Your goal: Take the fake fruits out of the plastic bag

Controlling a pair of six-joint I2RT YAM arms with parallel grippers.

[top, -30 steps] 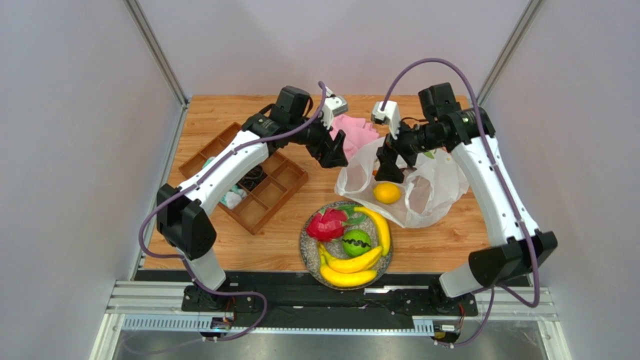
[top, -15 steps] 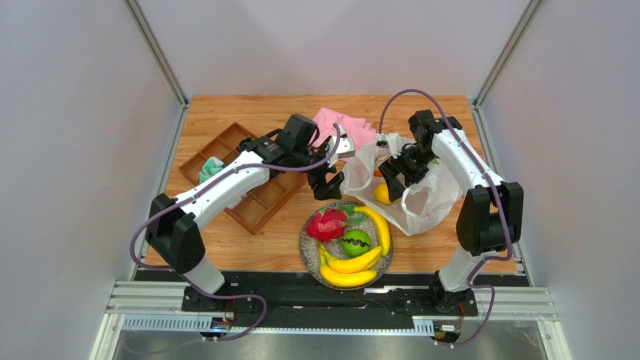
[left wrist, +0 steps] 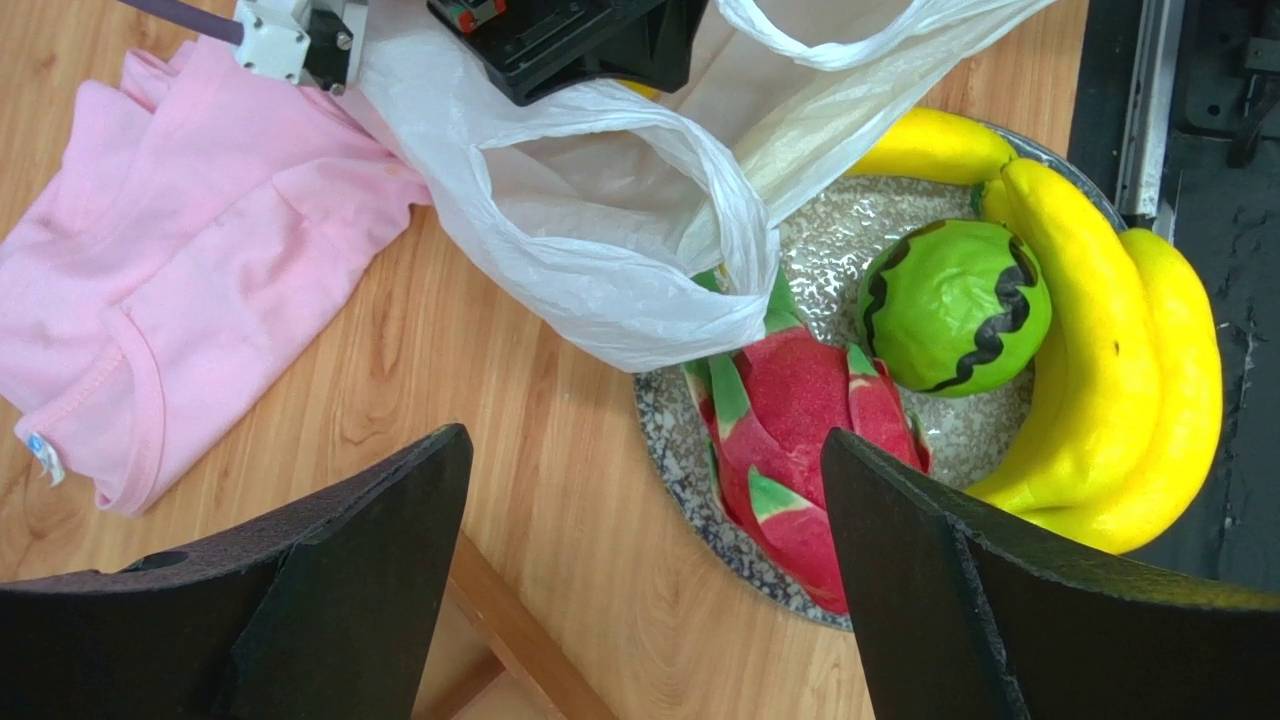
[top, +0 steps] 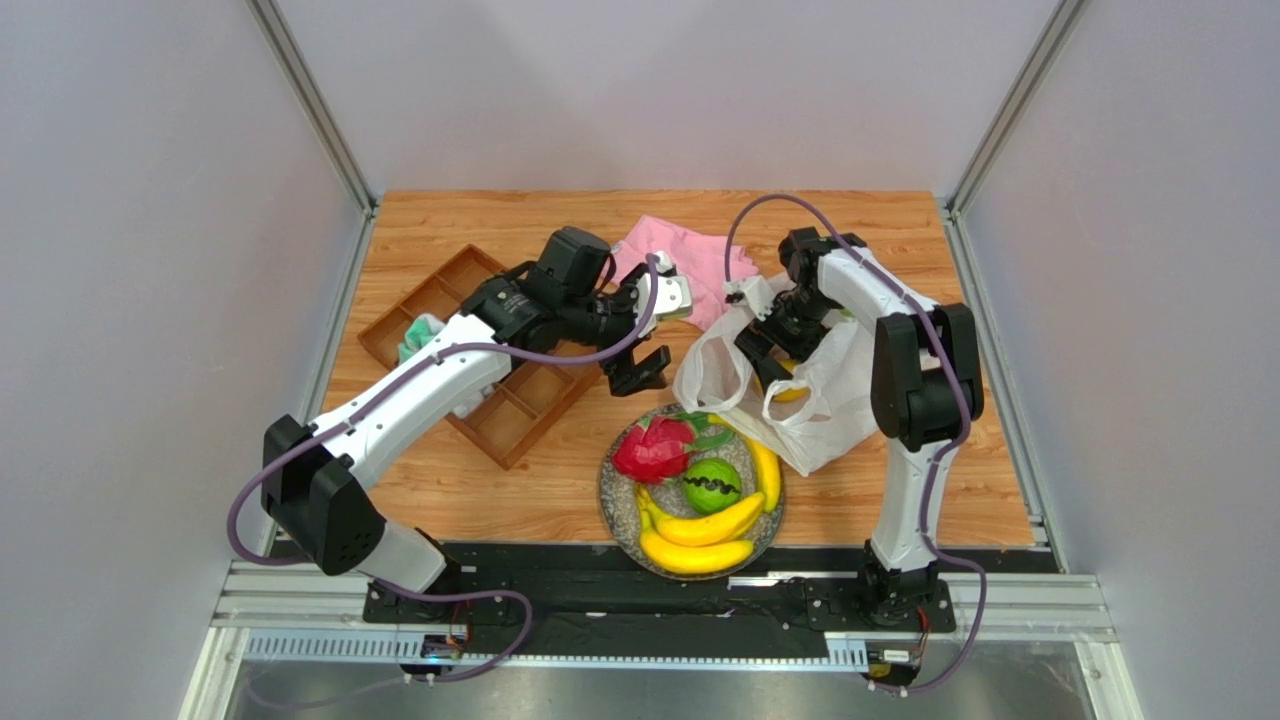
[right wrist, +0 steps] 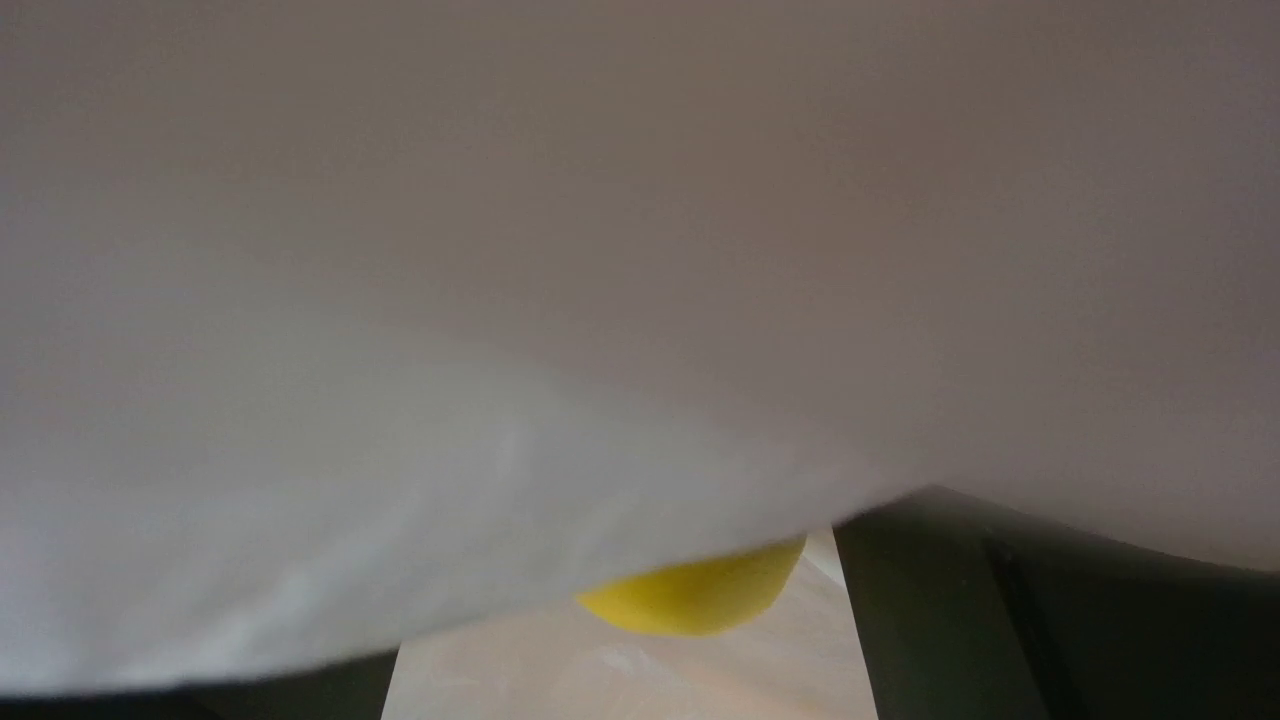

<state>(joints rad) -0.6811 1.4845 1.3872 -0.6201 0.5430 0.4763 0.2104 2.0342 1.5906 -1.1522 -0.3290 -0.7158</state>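
The plastic bag [top: 819, 405] lies crumpled at the right of the speckled plate [top: 619, 503], one loop handle draped over the plate's rim. My right gripper [top: 766, 350] is pushed into the bag's mouth. In the right wrist view white film [right wrist: 601, 225] fills most of the picture, and a lemon [right wrist: 699, 585] sits just ahead between the open fingers [right wrist: 962, 600], not held. On the plate lie a dragon fruit [left wrist: 796, 420], a green round fruit [left wrist: 947, 300] and bananas [left wrist: 1112, 345]. My left gripper [left wrist: 643, 443] hovers open and empty over the plate's left rim, beside the bag [left wrist: 601, 225].
A pink cloth [top: 669, 248] lies behind the bag. A brown wooden compartment tray [top: 481, 353] sits at the left under the left arm, with a teal item in it. Grey walls close in both sides and the back.
My right gripper has dropped from above the bag into its mouth, and the lemon is now mostly hidden by film. The left gripper has come down and nearer, toward the plate's left rim.
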